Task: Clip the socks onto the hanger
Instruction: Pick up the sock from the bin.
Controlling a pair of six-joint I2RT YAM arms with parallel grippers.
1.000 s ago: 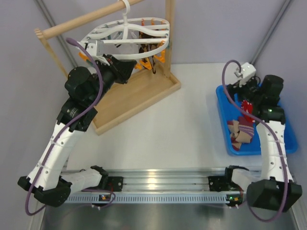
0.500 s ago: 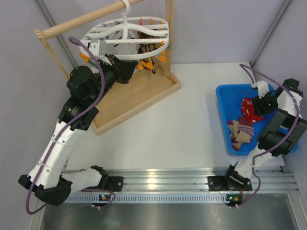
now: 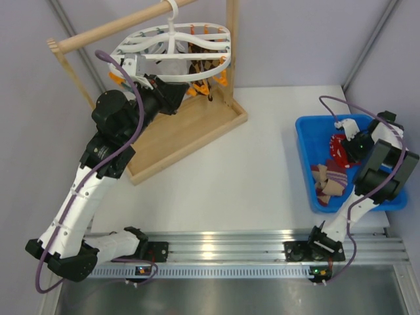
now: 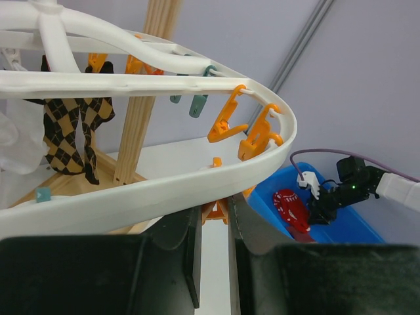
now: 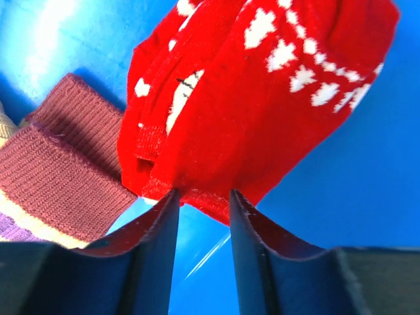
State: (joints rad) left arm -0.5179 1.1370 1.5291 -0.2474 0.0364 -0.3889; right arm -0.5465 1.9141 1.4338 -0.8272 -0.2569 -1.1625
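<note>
The white oval hanger (image 3: pixel 172 49) hangs from the wooden rod, with orange and teal clips dangling under it. My left gripper (image 3: pixel 184 94) is under its near rim (image 4: pixel 164 184), and its jaws stand narrow around an orange clip (image 4: pixel 215 211). A red sock with white pattern (image 3: pixel 337 146) lies in the blue bin (image 3: pixel 305 141) beside striped socks (image 3: pixel 328 178). My right gripper (image 3: pixel 350 149) is down in the bin, open, and its tips (image 5: pixel 203 197) straddle the red sock's hem (image 5: pixel 262 98). The striped socks (image 5: pixel 52 170) lie to its left.
The wooden rod-and-tray rack (image 3: pixel 184 134) stands at the back left and carries the hanger. A dark argyle sock (image 4: pixel 69 131) hangs clipped on the hanger's far side. The red sock (image 4: pixel 291 209) and the bin (image 4: pixel 348 226) also show in the left wrist view.
My right arm has swung to the bin's right side and dropped its gripper down to the red sock. My left arm has barely moved at the hanger.
</note>
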